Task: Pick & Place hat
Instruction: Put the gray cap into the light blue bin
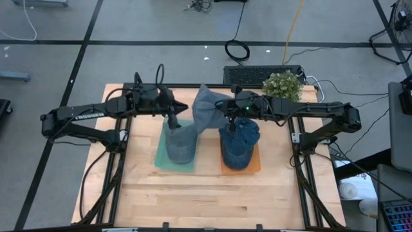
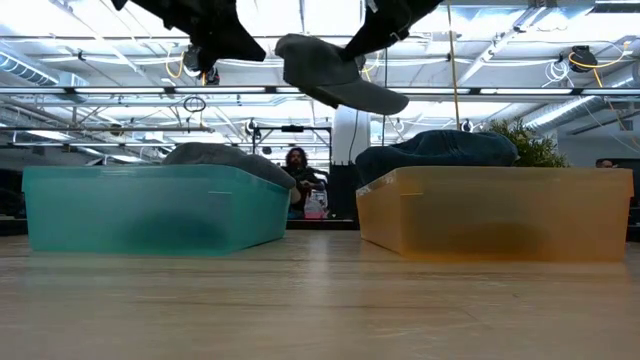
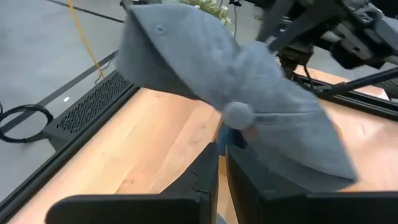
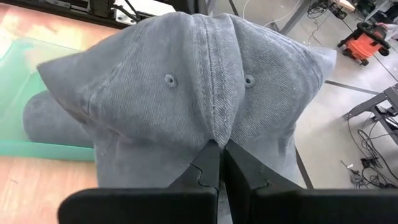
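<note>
Your right pincer is clamped on the grey hat, held in the air above and between the teal bin and orange bin. Your left pincer, fingers together with nothing between them, sits above the teal bin, just beside the hat.

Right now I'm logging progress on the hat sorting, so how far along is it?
Done: a grey hat already lies in the teal bin, and dark blue hats fill the orange bin. In hand: the right gripper is shut on a grey cap, held in the air between the bins; the left gripper hangs over the teal bin. Left: setting the cap down.
</note>
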